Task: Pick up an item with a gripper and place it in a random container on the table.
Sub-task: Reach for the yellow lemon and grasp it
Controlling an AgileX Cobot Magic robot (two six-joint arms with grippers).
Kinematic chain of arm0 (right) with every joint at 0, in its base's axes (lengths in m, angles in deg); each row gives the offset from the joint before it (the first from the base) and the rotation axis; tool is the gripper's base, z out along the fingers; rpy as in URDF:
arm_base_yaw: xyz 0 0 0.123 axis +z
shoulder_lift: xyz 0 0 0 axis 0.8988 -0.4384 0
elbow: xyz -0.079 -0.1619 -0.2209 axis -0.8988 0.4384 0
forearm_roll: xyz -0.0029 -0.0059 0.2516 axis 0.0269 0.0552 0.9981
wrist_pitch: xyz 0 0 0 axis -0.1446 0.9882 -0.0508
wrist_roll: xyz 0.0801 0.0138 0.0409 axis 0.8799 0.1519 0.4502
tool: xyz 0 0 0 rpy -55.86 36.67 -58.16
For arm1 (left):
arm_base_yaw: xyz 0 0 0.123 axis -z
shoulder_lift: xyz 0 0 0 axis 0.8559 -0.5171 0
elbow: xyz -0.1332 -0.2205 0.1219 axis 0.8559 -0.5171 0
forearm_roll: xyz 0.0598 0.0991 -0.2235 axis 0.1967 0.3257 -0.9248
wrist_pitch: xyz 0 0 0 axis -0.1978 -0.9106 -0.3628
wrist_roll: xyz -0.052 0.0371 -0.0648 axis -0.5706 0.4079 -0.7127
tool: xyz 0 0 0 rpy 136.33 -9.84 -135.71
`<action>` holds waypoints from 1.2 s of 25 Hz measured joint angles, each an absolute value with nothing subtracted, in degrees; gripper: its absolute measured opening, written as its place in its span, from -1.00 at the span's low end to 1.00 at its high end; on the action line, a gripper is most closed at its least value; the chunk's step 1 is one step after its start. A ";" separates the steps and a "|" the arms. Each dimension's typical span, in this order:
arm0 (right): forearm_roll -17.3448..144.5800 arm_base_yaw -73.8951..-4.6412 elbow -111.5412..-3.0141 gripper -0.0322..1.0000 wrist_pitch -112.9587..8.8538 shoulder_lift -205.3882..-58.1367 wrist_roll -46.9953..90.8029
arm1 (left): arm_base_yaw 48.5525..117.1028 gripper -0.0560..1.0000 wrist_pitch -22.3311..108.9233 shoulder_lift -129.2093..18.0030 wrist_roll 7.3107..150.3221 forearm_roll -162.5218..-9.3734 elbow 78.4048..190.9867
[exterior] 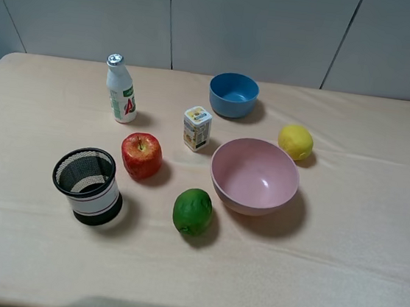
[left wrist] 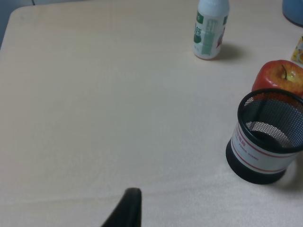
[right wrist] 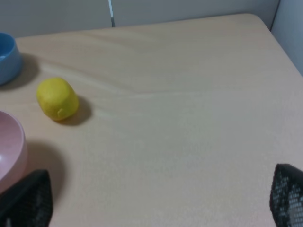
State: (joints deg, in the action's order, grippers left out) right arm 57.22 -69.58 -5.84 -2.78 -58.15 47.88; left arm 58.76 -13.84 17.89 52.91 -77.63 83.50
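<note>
Right arm is nearer the lemon.
The small dimpled yellow lemon [exterior: 296,142] sits on the beige-clothed table [exterior: 369,276] near the wide pink bowl [exterior: 252,204], ahead of the right gripper [right wrist: 156,198], whose jaws are spread wide. The left gripper [left wrist: 127,208] shows one finger only, so its state is unclear.

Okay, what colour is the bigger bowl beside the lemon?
The bigger bowl is pink, clearest in the exterior high view.
</note>
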 joint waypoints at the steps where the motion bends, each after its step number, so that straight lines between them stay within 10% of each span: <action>1: 57.22 -69.58 -5.84 0.41 -2.78 -58.15 47.88 | 58.76 0.97 -13.84 17.89 52.91 -77.63 83.50; 30: 60.04 -69.58 -11.54 0.41 -2.53 -65.01 47.88 | 58.76 0.97 -13.84 17.89 52.91 -77.63 83.50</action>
State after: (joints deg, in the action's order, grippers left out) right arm 60.04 -69.58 -11.54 -2.53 -65.01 47.88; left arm 58.76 -13.84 17.89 52.91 -77.63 83.50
